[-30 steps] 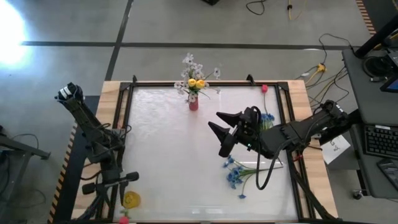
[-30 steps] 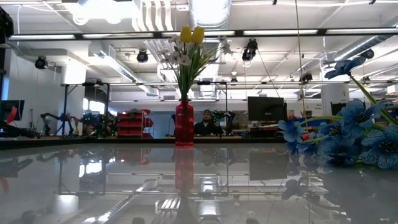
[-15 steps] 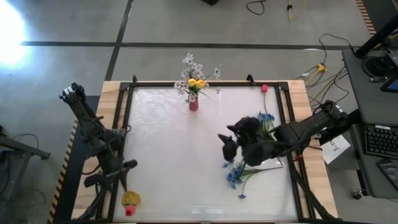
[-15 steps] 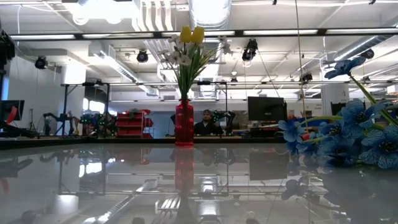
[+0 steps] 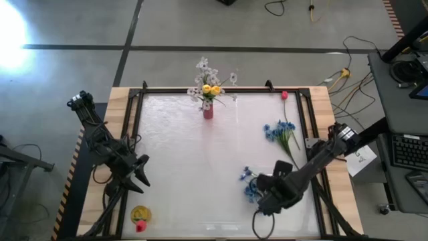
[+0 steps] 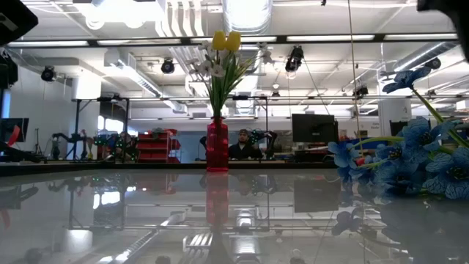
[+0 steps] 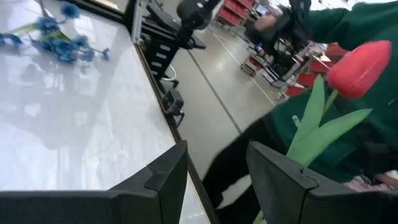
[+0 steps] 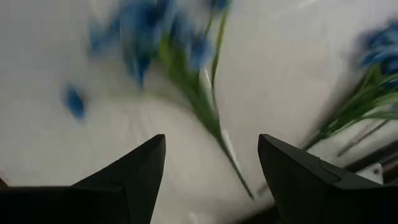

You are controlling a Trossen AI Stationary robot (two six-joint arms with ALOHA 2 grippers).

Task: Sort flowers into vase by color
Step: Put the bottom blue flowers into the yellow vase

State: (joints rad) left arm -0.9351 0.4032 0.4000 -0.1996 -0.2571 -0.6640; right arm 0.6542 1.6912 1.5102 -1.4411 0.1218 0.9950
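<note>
Jaws spread and empty, the right gripper [image 5: 267, 199] hung over the near blue flowers [image 5: 249, 186] at the table's right, and I judged it should descend squarely astride one stem [image 8: 211, 118] before closing.

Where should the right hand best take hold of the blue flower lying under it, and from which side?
Probably the bare green stem, below the blue flower head, coming down from above: it lies flat, thin, between the open right hand fingers.
</note>
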